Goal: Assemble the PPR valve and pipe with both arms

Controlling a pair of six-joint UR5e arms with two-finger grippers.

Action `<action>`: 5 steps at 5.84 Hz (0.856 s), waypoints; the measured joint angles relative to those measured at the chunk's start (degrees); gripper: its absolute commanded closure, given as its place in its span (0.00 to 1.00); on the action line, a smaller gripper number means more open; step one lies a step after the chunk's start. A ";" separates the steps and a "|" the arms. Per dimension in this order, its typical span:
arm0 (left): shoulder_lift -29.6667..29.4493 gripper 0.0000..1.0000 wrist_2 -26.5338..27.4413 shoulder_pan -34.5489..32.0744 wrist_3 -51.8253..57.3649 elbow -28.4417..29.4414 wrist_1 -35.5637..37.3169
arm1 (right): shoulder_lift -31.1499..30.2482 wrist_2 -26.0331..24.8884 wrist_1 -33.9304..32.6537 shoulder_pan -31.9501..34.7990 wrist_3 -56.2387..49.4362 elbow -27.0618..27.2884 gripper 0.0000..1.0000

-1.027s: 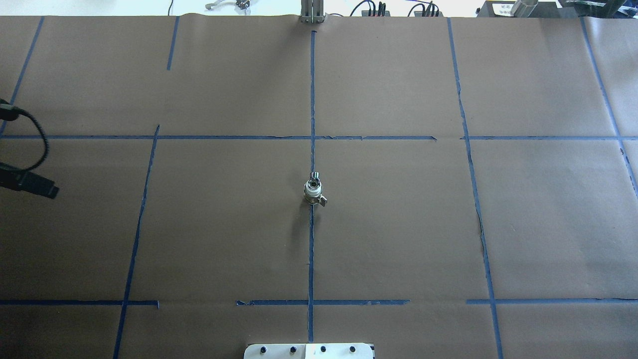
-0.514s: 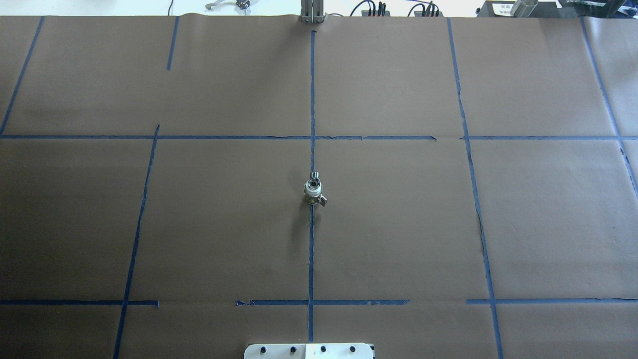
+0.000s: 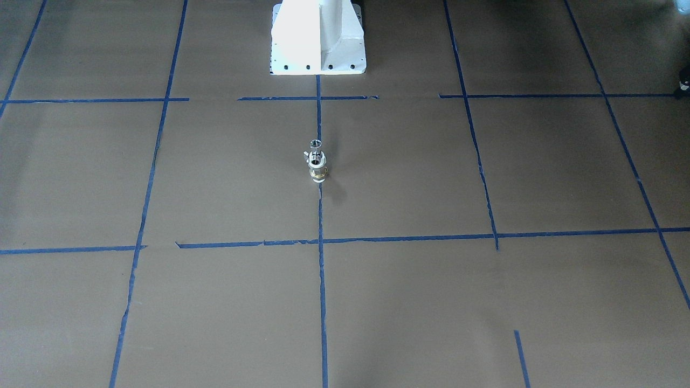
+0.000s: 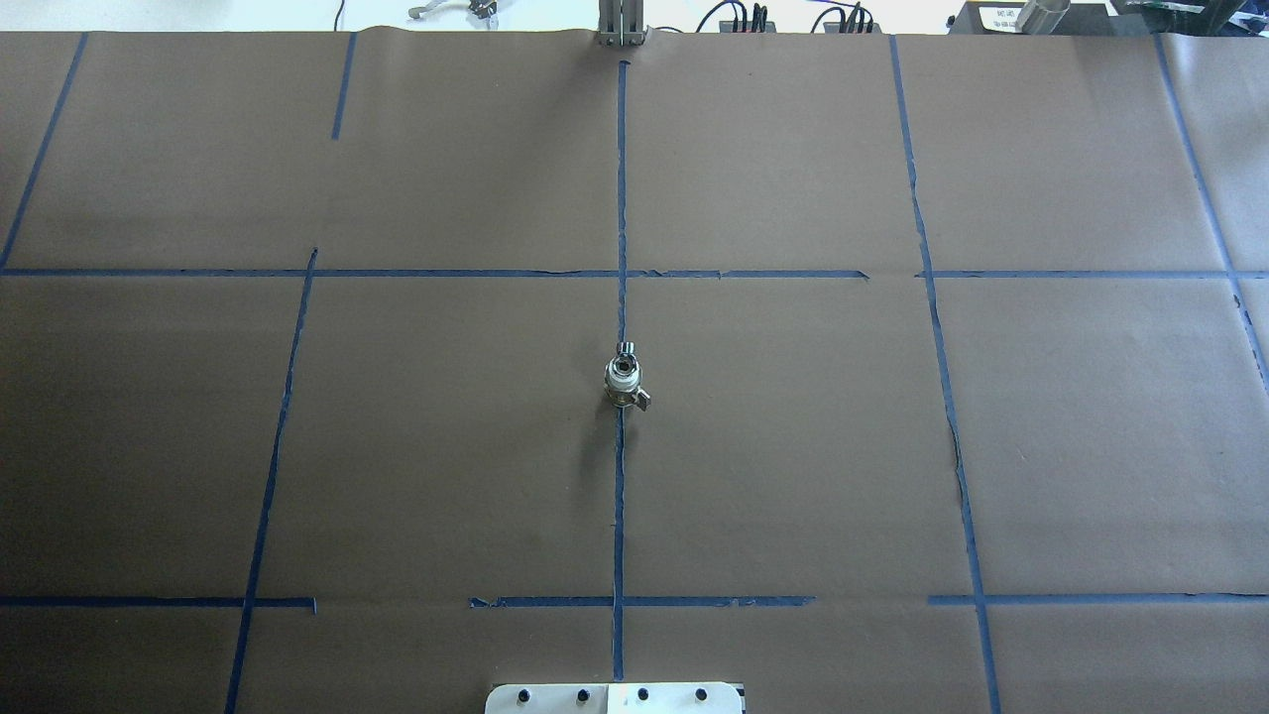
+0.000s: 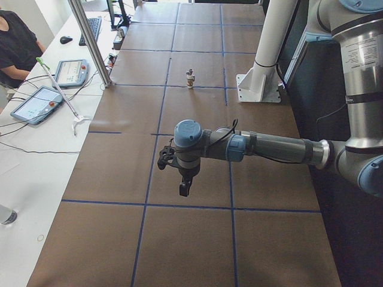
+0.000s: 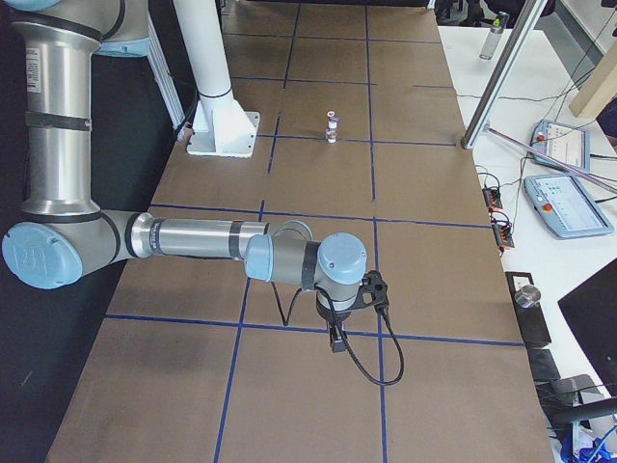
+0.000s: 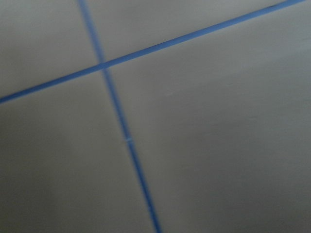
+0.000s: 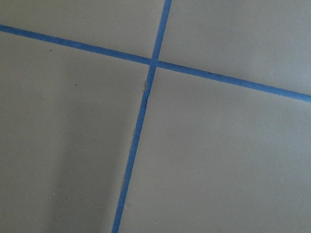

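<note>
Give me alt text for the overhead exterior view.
A PPR valve stands on the centre blue tape line of a brown paper-covered table, the chrome pipe showing just above it in the picture. The robot's white base plate shows at the bottom edge.

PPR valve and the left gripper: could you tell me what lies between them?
Between PPR valve and left gripper, only taped brown paper, per exterior left view.

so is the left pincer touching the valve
Apart. The exterior left view shows the left pincer hanging above the table, far short of the PPR valve.
</note>
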 measured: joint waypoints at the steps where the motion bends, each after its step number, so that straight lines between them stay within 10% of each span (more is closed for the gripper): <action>1: -0.07 0.00 -2.92 -0.47 -0.58 0.46 1.83 | -0.17 0.01 -2.28 -0.11 -1.54 0.79 0.00; 5: -2.96 0.00 -4.25 -0.30 -1.91 2.06 4.71 | -0.58 -0.02 -7.89 0.75 -4.33 2.44 0.00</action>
